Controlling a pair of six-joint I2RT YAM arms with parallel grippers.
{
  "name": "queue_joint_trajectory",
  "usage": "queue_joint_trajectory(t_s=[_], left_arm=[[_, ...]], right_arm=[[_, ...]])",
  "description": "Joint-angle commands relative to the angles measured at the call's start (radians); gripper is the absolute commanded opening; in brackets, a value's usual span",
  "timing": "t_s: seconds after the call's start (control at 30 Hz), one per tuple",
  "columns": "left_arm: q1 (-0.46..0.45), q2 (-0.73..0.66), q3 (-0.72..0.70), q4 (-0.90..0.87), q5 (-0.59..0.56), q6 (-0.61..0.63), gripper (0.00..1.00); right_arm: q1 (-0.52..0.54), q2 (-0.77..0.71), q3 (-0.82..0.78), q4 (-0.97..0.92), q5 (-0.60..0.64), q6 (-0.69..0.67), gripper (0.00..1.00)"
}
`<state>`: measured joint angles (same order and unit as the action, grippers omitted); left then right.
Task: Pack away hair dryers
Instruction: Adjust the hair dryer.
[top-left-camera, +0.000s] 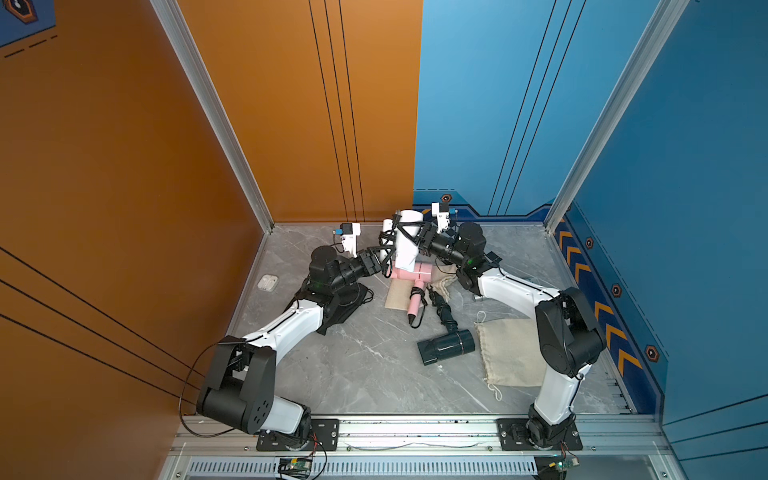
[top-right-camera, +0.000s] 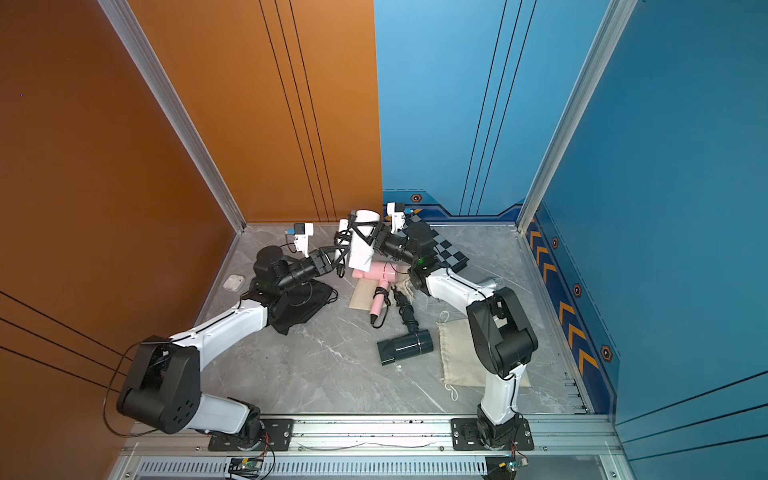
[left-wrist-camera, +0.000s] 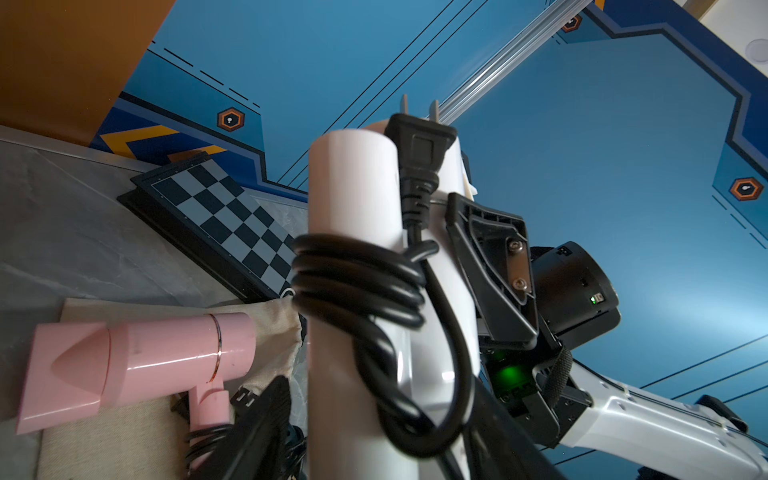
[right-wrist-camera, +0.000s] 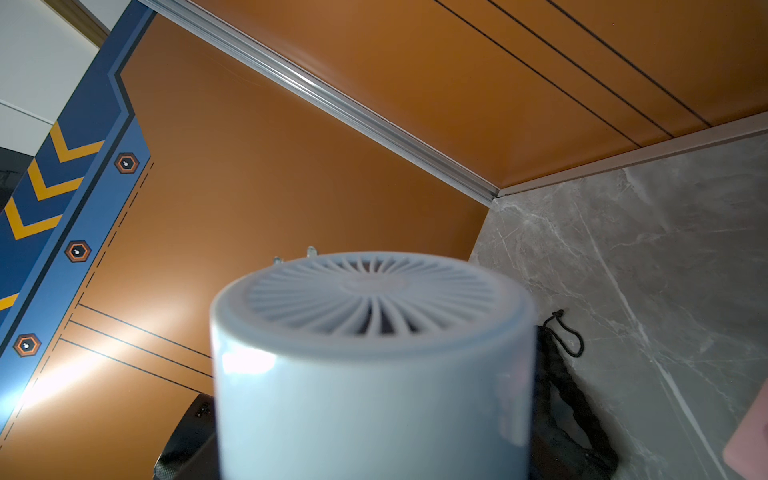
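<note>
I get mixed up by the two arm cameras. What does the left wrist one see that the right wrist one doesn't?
Only the left wrist: the chessboard and the black cord wrapped round the white dryer. Only the right wrist: the dryer's round vent and a black bag. Both: the white dryer and the grey table.

Robot test booth (printed wall panels)

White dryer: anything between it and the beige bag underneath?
Yes. The pink dryer lies on the beige bag, just under the raised white dryer. It likely needs moving before that bag can be used.
</note>
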<state>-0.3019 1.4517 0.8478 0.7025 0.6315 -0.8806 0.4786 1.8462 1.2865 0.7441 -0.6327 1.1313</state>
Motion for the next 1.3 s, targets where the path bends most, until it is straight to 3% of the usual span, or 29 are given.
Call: queue_joint_trajectory(t_s=[0.0, 0.23, 0.43, 0.57, 0.67, 0.9, 1.03, 1.17, 1.27], left_arm=[[-0.006, 0.02, 0.034, 0.046, 0.006, -0.016, 0.52], [-0.002, 0.01, 0.055, 0.045, -0.003, -0.006, 0.22], [0.002, -0.007, 0.066, 0.044, -0.005, 0.003, 0.19], [0.013, -0.04, 0.06, 0.045, -0.009, 0.015, 0.16], [0.032, -0.071, 0.051, 0.045, -0.009, 0.022, 0.14], [0.056, -0.122, 0.068, -0.048, -0.032, 0.086, 0.12], [0.055, -0.141, 0.09, -0.159, -0.071, 0.151, 0.12], [0.051, -0.172, 0.122, -0.353, -0.166, 0.251, 0.12], [0.049, -0.19, 0.14, -0.47, -0.235, 0.305, 0.11]], right_arm=[[0.006, -0.003, 0.055, 0.116, -0.031, 0.042, 0.42], [0.006, 0.004, 0.062, 0.118, -0.045, 0.047, 0.44], [0.003, 0.005, 0.062, 0.092, -0.062, 0.018, 0.53], [-0.01, -0.016, 0.043, -0.005, -0.06, -0.066, 0.72], [-0.03, -0.054, 0.007, -0.122, -0.041, -0.163, 0.83], [-0.082, -0.176, -0.056, -0.464, 0.087, -0.405, 0.9], [-0.103, -0.264, -0.075, -0.696, 0.235, -0.531, 0.91], [-0.102, -0.344, -0.068, -1.073, 0.47, -0.691, 0.88], [-0.115, -0.416, -0.157, -1.157, 0.464, -0.688, 0.88]])
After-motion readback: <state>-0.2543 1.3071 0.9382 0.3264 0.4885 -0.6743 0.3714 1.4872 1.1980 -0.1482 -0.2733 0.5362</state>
